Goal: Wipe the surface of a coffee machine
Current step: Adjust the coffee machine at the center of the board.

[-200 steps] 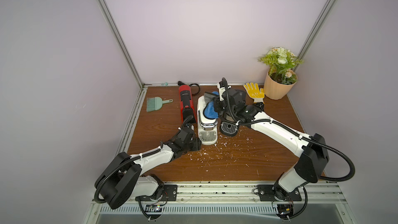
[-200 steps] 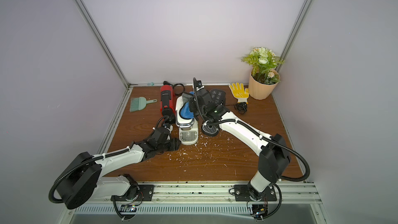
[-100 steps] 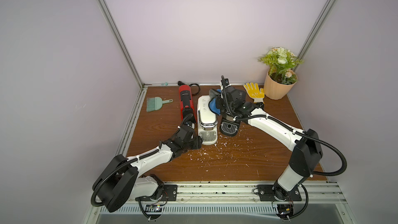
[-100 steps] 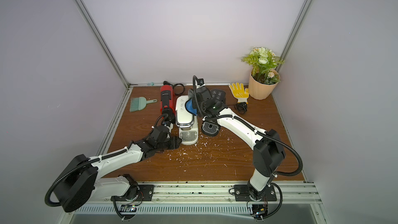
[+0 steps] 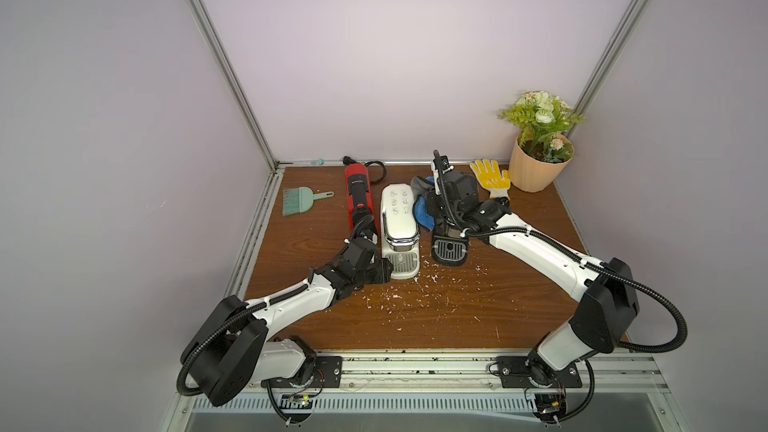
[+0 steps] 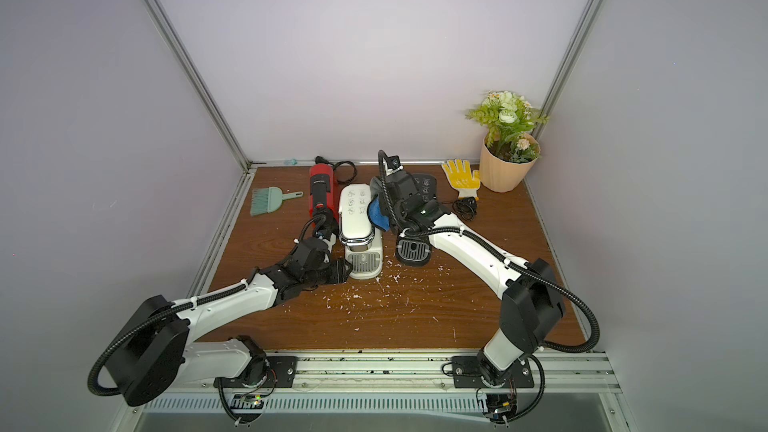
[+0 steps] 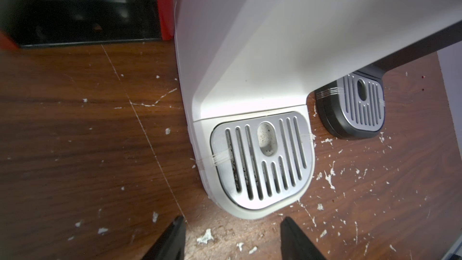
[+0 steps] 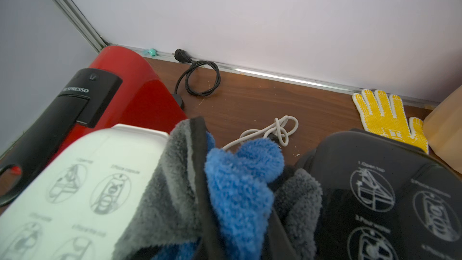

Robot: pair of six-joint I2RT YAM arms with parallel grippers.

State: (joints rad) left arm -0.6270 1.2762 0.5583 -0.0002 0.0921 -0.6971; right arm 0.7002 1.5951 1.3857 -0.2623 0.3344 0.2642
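I see the white coffee machine [image 5: 398,218] upright just past the middle of the tabletop [image 5: 457,326], drip tray toward 6 o'clock and pictogram panel on top. The red machine [image 5: 357,193] stands just beside it at its 9 o'clock, and the black machine [image 6: 424,188] at its 3 o'clock.

My right pincer [image 8: 237,221] is clamped tight on the blue and grey cloth [image 8: 240,191]. In both top views the cloth [image 5: 422,211] sits at the white machine's 3 o'clock, in the gap between it and the black one. In the right wrist view its grey fold overlaps the edge of the white top panel [image 8: 75,183].

My left pincer [image 7: 232,223] is low on the tabletop at the 7 o'clock corner of the white machine's base. Its jaws stand well apart with nothing between them. The fingertips [image 7: 178,223] are just short of the rounded front of the drip tray [image 7: 260,161]; I cannot tell if they touch it.

White crumbs [image 5: 415,290] are scattered over the wood from 5 to 6 o'clock of the machines. A green hand brush [image 5: 300,200] lies at the tabletop's 10 o'clock. A yellow glove [image 5: 491,178] and a potted plant [image 5: 538,168] sit toward 1 o'clock.
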